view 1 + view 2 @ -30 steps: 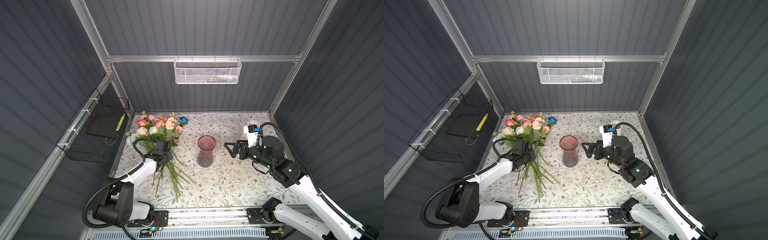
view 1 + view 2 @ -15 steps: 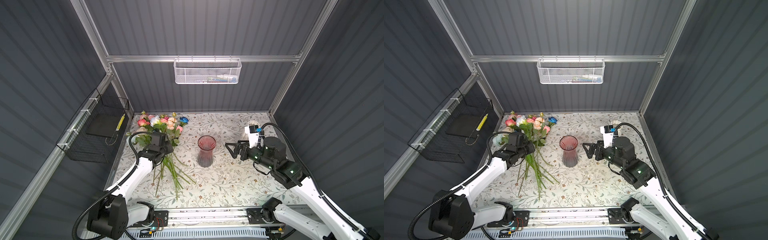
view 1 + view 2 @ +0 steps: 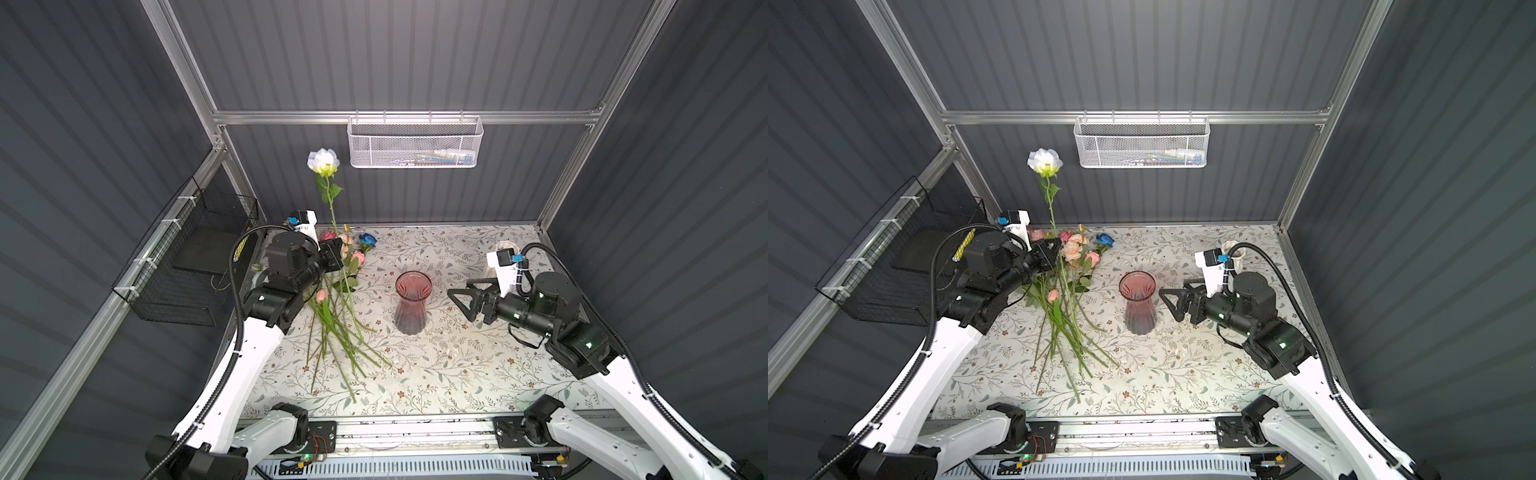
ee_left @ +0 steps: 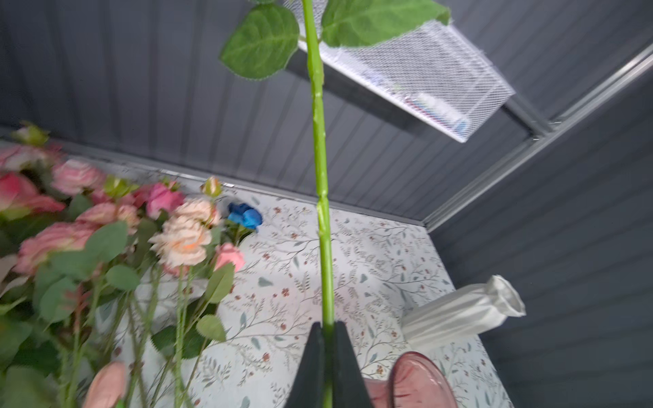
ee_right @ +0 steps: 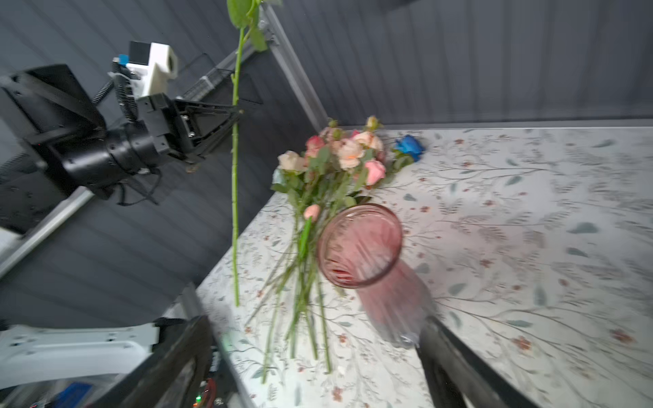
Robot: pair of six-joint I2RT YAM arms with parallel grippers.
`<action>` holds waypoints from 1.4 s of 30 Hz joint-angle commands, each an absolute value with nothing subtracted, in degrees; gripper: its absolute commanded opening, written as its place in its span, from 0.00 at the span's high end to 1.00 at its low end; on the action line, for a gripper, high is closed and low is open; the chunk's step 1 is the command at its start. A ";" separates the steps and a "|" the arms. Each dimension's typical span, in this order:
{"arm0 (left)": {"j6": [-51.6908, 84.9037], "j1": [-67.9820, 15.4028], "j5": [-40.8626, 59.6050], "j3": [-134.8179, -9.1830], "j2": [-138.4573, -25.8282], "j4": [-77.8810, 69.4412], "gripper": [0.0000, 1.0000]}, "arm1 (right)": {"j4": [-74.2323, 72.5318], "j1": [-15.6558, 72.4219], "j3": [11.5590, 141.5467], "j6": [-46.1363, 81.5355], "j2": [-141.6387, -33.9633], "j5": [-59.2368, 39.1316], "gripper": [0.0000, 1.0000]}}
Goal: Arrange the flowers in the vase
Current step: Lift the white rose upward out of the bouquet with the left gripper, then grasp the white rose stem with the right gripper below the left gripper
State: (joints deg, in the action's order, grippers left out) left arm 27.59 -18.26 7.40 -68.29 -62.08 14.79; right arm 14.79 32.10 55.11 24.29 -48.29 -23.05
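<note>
My left gripper (image 3: 334, 254) is shut on the green stem of a white flower (image 3: 323, 161), which it holds upright above the pile. In the left wrist view the stem (image 4: 319, 169) runs out from between the closed jaws of the left gripper (image 4: 328, 326). The other flowers (image 3: 343, 266), pink, peach and one deep blue, lie on the table's left side with their stems fanned toward the front. The pink glass vase (image 3: 412, 301) stands upright in the middle and nothing shows inside it. My right gripper (image 3: 457, 297) is open just right of the vase, apart from it, with nothing between its fingers.
A white mesh basket (image 3: 413, 143) hangs on the back wall. A black wire basket (image 3: 195, 266) is fixed to the left wall beside my left arm. A white ribbed vase (image 4: 463, 312) stands upright at the back right of the floral tablecloth (image 3: 457, 374).
My left arm has risen from the pile and lifted the white flower upright, its bloom now high against the back wall. The right arm has hardly moved.
</note>
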 commanded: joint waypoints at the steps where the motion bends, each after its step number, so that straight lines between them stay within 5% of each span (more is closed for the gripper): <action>1: 26.69 -18.02 21.79 -69.61 -60.03 8.84 1.00 | 7.91 33.92 60.65 23.60 -53.13 -37.12 0.10; 9: 37.00 -18.19 40.19 -63.03 -57.32 -13.43 1.00 | 4.92 44.61 74.50 20.49 -69.54 -37.92 0.09; 18: 42.98 -20.26 46.38 -61.66 -57.69 -24.00 1.00 | -1.93 48.68 80.86 20.40 -79.21 -39.33 0.20; 25: 42.58 -23.93 47.03 -62.05 -58.75 -24.38 1.00 | -4.76 48.96 83.24 21.09 -82.35 -39.10 0.53; 29: 41.35 -25.40 44.73 -62.60 -58.64 -21.91 1.00 | -7.17 49.04 82.06 21.79 -82.01 -38.83 0.84; 32: 39.93 -25.32 40.99 -62.58 -56.93 -19.30 0.46 | -6.70 48.96 79.73 19.78 -79.26 -35.34 0.98; 34: 38.30 -25.40 38.04 -62.63 -55.28 -16.63 0.24 | -5.67 48.83 77.96 18.14 -76.61 -32.41 1.00; 37: 35.17 -25.40 31.86 -62.29 -51.67 -11.71 0.02 | -2.68 48.04 75.99 15.05 -72.43 -27.74 1.00; 42: 29.23 -25.40 20.06 -58.96 -44.03 -2.67 0.00 | 1.07 46.07 75.47 8.03 -68.01 -16.49 1.00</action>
